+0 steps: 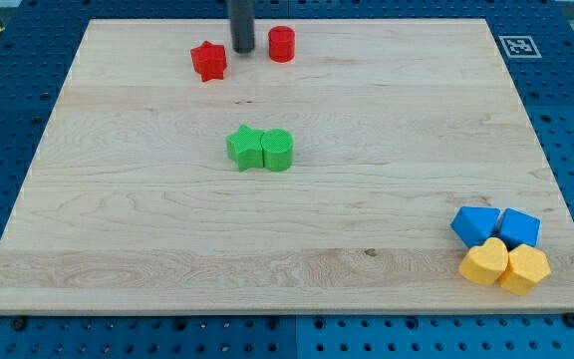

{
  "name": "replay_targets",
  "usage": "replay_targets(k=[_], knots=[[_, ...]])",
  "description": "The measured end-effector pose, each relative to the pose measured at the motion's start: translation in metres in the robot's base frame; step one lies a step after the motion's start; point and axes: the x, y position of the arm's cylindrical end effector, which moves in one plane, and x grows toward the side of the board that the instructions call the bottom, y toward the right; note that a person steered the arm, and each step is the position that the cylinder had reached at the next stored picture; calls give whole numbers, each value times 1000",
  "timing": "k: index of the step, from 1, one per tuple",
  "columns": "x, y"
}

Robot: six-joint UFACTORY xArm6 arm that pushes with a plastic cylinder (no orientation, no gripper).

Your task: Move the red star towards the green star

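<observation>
Nearest, two blue blocks [494, 225] and two yellow blocks [504, 266] crowd the wooden board's [387, 120] bottom-right corner. Mid-board, the green star [244, 148] touches a green cylinder [277, 150], bare wood all round. Farthest, my tip [242, 51], a plain rod with nothing to open or close, stands between the red star [208, 61] and red cylinder [281, 44] near the top edge.

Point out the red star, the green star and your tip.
red star [208, 61], camera view, its top face.
green star [244, 148], camera view, its top face.
my tip [242, 50], camera view, the rod's very end.
</observation>
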Motion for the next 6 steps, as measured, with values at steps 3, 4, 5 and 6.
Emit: replay_targets(k=[3,4,5,6], knots=[[67,-23],[56,-14],[30,-8],[35,16]])
